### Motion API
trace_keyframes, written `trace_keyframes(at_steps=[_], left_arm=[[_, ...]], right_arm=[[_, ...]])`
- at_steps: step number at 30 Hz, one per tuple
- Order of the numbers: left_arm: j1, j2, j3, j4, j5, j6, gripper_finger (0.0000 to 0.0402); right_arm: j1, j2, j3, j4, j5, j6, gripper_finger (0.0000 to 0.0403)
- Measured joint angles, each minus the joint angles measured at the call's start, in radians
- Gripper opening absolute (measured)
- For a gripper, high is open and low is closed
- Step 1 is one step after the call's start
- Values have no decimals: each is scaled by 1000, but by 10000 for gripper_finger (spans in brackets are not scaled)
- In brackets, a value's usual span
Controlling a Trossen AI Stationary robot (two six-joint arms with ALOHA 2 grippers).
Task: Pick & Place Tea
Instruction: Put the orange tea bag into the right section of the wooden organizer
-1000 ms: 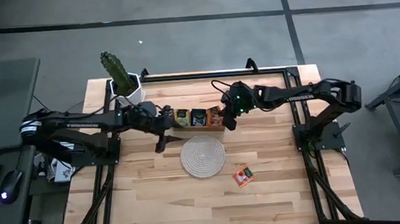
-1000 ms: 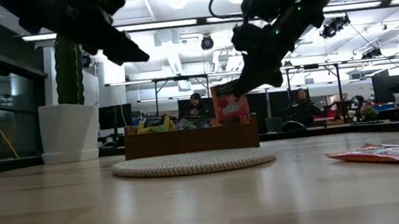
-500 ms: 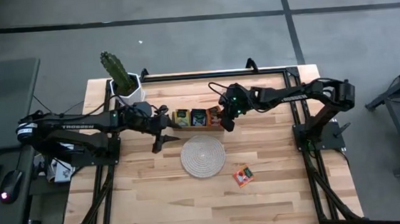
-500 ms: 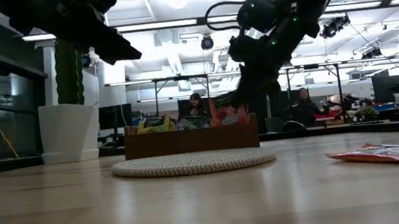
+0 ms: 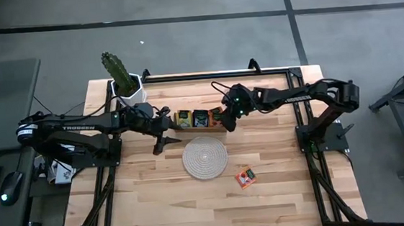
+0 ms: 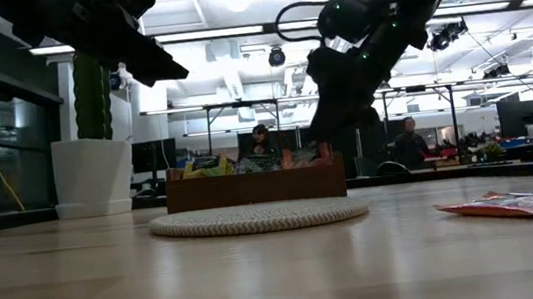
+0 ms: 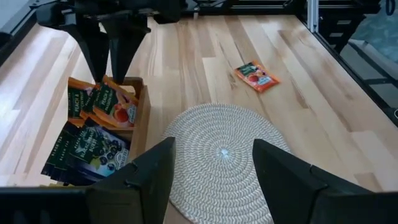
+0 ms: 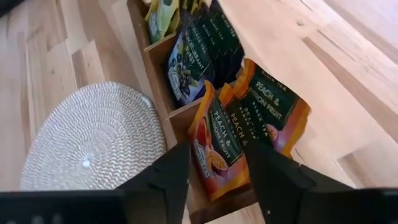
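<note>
Tray (image 5: 199,118) is sitting mid-counter toward the far edge, 3 compartments holding tea sachets: yellow-green (image 8: 160,18), dark (image 8: 198,53), orange (image 8: 249,134). Right gripper (image 5: 226,120) is hanging just over the tray's right-end compartment, jaws parted and holding nothing, straddling the orange sachets in the right wrist view. Left gripper (image 5: 162,140) is hovering off the tray's left end, above bare counter (image 5: 151,196), jaws wide and empty. Round woven mat (image 5: 205,157) is lying just in front of the tray, nothing on it. 1 orange sachet (image 5: 246,176) is lying flat on the counter, right of the mat and nearer the front edge, open wood all around it. Potted cactus (image 5: 121,77) is standing at the far-left corner.
</note>
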Motion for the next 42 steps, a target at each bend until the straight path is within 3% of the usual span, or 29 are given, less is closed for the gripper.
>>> trace_keyframes(at_steps=[6, 13, 18, 21, 25, 31, 36, 42], left_arm=[[0, 0, 0, 1, 13, -1, 213], [0, 42, 2, 16, 32, -11, 213], [-24, 116, 2, 154, 96, -51, 213], [-65, 172, 2, 239, 81, -78, 206], [-135, 260, 2, 310, 14, -88, 154], [-222, 373, 2, 426, -28, -176, 14], [-283, 451, 38, 500, -89, -181, 4], [-329, 564, 197, 487, -113, -181, 1]], right_arm=[[21, -70, 0, -93, 94, 67, 150], [123, -271, 0, -268, 273, 146, 84], [250, -379, 0, -368, 395, 272, 19], [324, -406, 0, -449, 452, 343, 6], [420, -412, 0, -603, 513, 485, 3], [573, -412, 0, -823, 553, 752, 13], [720, -411, 0, -900, 602, 914, 8], [867, -411, 0, -945, 649, 1072, 3]])
